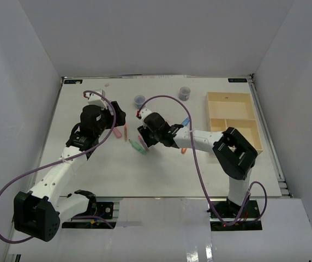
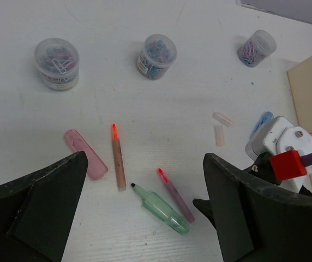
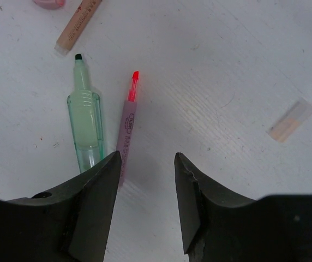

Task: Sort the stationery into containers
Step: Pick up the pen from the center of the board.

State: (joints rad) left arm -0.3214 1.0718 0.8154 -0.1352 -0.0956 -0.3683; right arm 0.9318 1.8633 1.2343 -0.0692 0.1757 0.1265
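A green highlighter (image 3: 85,123) and a thin pink pen with a red tip (image 3: 127,123) lie side by side on the white table. My right gripper (image 3: 147,158) is open and empty, low over the table; its left finger is beside the pink pen's rear end. From above it (image 1: 143,139) is at the table's middle. My left gripper (image 2: 145,164) is open and empty, held above the orange pen (image 2: 118,158), the pink piece (image 2: 85,154) and the green highlighter (image 2: 161,208). The beige divided tray (image 1: 217,115) stands at the right.
Three round pots of paper clips (image 2: 57,63) (image 2: 156,56) (image 2: 256,47) stand at the back. Two small pale pieces (image 2: 222,118) (image 2: 219,135) and a blue item (image 2: 262,121) lie between the pens and the tray. White walls enclose the table.
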